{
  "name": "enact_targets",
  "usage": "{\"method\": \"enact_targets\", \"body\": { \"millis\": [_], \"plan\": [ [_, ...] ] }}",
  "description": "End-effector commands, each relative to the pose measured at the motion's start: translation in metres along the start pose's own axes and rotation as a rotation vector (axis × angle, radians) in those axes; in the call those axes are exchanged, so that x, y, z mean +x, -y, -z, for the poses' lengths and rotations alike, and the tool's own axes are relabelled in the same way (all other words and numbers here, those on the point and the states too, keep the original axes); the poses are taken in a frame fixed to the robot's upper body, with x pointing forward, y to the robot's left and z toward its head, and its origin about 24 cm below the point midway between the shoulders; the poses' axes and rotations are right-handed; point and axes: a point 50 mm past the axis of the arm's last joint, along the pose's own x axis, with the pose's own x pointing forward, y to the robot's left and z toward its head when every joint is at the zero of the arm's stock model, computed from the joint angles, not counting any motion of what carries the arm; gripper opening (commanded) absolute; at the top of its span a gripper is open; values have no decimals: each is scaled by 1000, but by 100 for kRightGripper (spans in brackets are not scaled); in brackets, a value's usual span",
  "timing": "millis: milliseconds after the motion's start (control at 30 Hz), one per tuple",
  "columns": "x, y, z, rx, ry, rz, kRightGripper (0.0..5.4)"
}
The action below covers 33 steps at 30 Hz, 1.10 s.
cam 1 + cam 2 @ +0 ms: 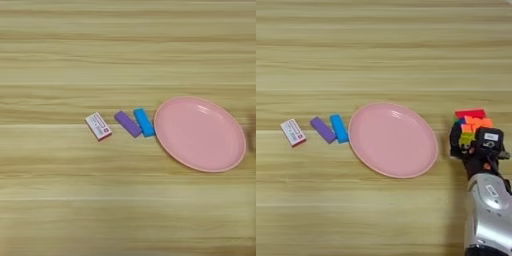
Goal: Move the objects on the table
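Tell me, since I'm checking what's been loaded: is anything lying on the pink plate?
No, the plate is bare; the purple bar, blue bar and box lie on the table left of it.

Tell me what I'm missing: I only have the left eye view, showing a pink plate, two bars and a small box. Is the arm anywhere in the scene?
Observer: Yes. The right eye view shows the gripper just right of the pink plate, with the silver forearm rising from the bottom edge.
Operator: Anything near it?
Observer: A multicoloured puzzle cube, right at the gripper, beyond your view's right edge.
Operator: Is the cube on the plate?
Observer: No. It is apart from the plate, with a strip of table showing between them.
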Motion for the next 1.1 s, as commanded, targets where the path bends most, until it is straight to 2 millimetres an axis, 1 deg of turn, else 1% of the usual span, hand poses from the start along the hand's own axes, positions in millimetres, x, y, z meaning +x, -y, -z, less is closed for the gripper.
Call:
{"method": "enact_targets", "body": {
  "millis": [33, 333, 367, 433, 533, 733, 767, 833, 1100],
  "plan": [
    [16, 0, -23, -40, 88, -17, 359],
    [18, -7, -19, -36, 77, -45, 359],
    [18, -7, -20, -39, 78, -45, 387],
    [18, -6, -20, -41, 80, -44, 407],
    [18, -6, -21, -43, 83, -42, 454],
    [17, -4, -23, -43, 94, -32, 513],
    [17, -3, -24, -42, 97, -29, 530],
    [17, -2, -25, -40, 105, -22, 538],
    [15, -4, -40, -29, 175, -19, 538]
  ]
}}
